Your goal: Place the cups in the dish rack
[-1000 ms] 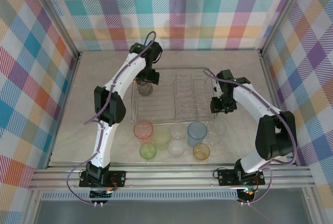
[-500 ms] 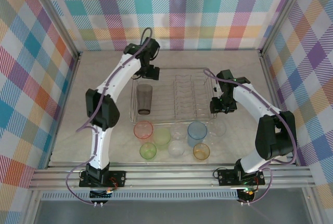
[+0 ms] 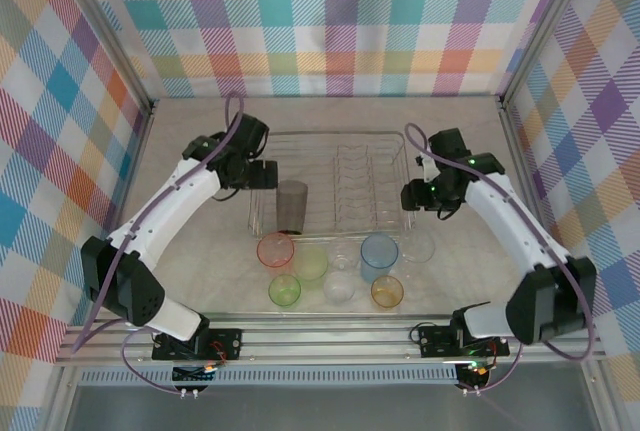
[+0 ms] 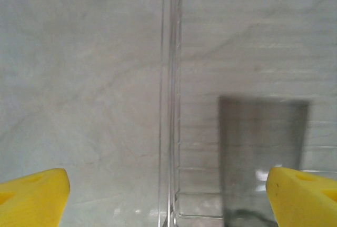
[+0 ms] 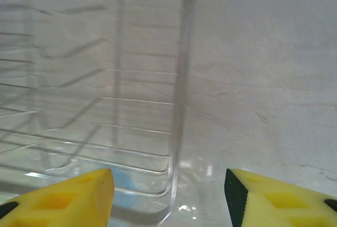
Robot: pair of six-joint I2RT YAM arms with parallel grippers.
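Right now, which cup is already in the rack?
The smoky grey cup, lying on its side inside the dish rack at its left end; the other cups all sit outside its near edge.

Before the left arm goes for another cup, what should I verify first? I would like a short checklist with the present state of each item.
1. Left tool open and empty: ok.
2. Smoky grey cup standing inside the dish rack, not tipped: not ok, it lies on its side.
3. Right tool open and empty: ok.
4. Left tool high enough to pass over the rack's rim, which runs between its fingers in the wrist view: ok.
5. All cups loaded: not ok. The pink-red cup, the light blue cup and others stand on the table in front of the rack.
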